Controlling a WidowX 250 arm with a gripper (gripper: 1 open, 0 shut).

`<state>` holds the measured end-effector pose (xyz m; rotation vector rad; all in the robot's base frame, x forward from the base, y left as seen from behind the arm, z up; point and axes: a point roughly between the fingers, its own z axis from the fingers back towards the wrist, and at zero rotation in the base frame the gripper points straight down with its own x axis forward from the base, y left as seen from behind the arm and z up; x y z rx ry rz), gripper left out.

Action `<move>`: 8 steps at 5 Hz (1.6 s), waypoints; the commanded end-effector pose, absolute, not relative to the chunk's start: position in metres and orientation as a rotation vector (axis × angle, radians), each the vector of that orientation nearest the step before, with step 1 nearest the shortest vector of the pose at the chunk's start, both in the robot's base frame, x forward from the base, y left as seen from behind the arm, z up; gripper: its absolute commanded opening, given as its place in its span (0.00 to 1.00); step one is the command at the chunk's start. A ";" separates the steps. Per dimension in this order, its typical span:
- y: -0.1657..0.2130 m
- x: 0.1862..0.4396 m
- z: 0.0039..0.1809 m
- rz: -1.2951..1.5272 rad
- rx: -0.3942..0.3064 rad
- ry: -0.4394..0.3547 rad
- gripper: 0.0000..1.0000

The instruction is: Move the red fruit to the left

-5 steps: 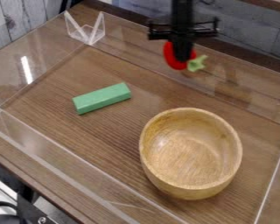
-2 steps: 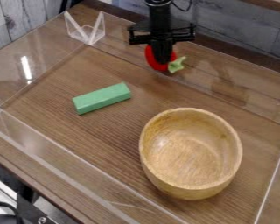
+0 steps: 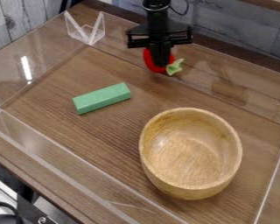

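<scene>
Three things sit before you: the green block (image 3: 101,98) at left, the gripper (image 3: 160,58) closed on the red fruit (image 3: 161,60) at the back middle (just off the wood, it seems), and the wooden bowl (image 3: 191,151) at right. Let go too high and the rounded fruit may roll away.

I see a matt wood-grain table (image 3: 60,149), a smooth pale wooden bowl (image 3: 192,150), glossy clear plastic walls (image 3: 25,66), and a matt green block (image 3: 101,99).
</scene>
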<state>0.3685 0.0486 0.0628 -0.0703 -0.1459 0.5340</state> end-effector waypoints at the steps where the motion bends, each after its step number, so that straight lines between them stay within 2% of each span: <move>1: 0.054 0.373 0.077 0.554 -0.077 -0.200 0.00; 7: 0.050 0.374 0.096 0.612 -0.128 -0.258 0.00; 8: 0.059 0.364 0.118 0.633 -0.158 -0.275 0.00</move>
